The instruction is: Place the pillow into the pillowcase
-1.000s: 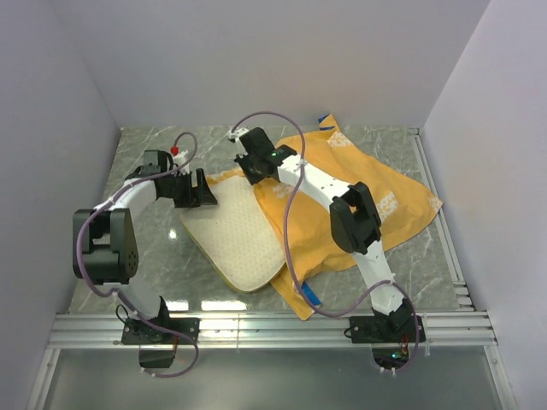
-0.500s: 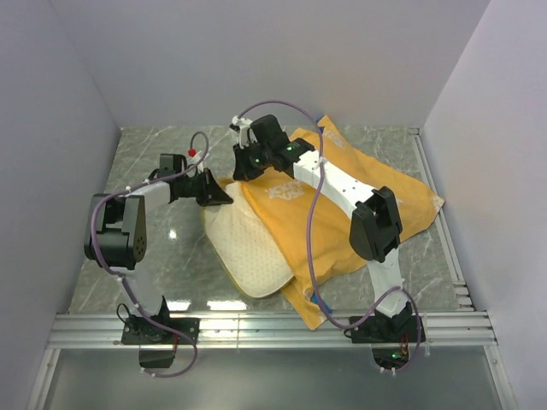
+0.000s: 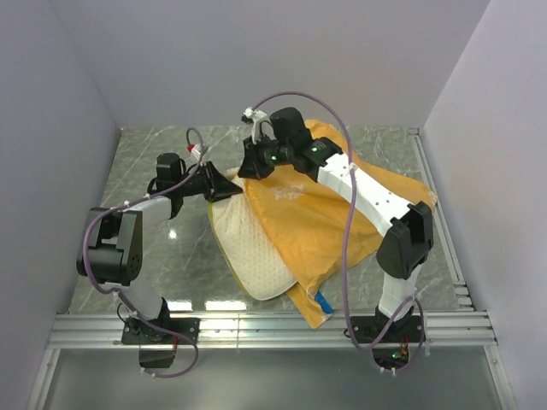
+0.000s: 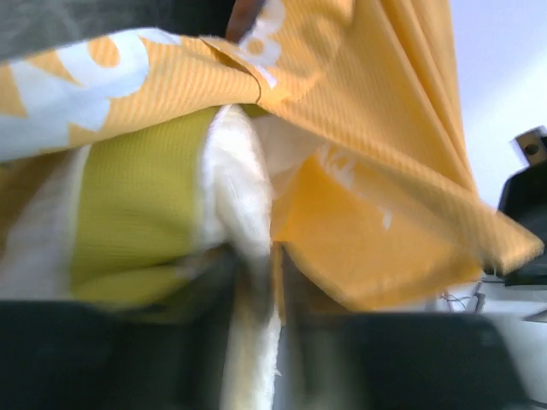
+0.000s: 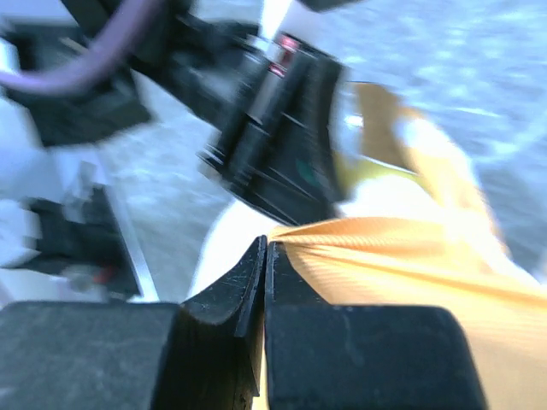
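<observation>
Now, you have the pillow (image 3: 252,243) lying about the middle of the table (image 3: 145,149), one corner pointing to the near edge. Its right part is covered by the pillowcase (image 3: 325,226). The pillowcase lies with the orange-yellow side up and spreads from the middle toward the right edge of the table. A little of its blue side shows at its near corner.

Your left gripper (image 3: 224,184) is at the far left corner of the pillow. In the left wrist view the white edge of the pillow (image 4: 244,196), beside the yellow-green band, runs between the two dark fingers (image 4: 111,359). So this pincer is pinching the pillow, though that part is blurred.

Your right gripper (image 3: 251,167) is just beside the left one, at the far left edge of the pillowcase. In the right wrist view its fingers (image 5: 222,316) are pressed together on a fold of the orange-yellow cloth (image 5: 402,248), which is raised over the pillow corner.
</observation>
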